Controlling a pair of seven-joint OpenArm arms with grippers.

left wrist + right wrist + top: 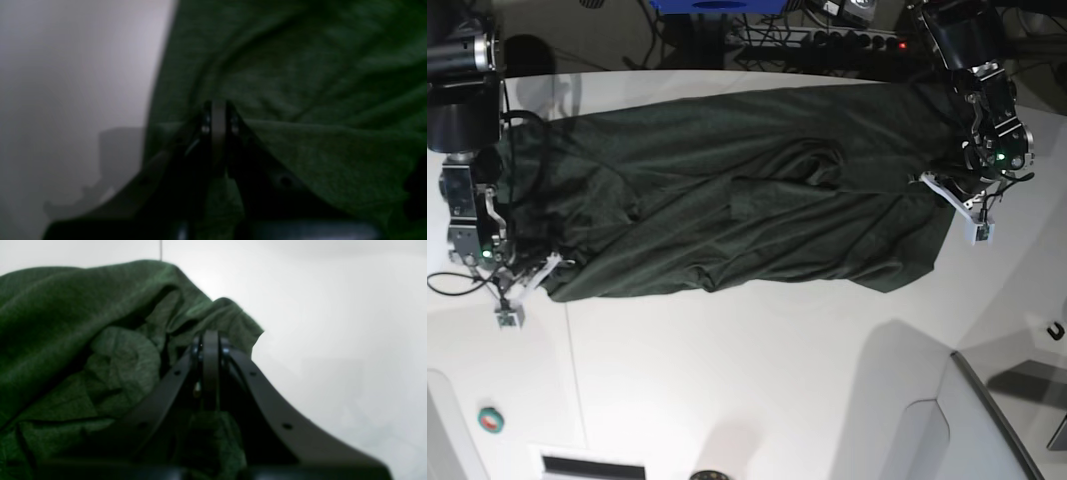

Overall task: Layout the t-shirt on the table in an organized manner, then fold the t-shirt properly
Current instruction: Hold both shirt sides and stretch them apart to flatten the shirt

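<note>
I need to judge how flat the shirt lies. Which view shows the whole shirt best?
The base view: the whole shirt shows there, stretched across the table between both grippers, still wrinkled. The left wrist and right wrist views show only close, bunched folds by the shut jaws.
</note>
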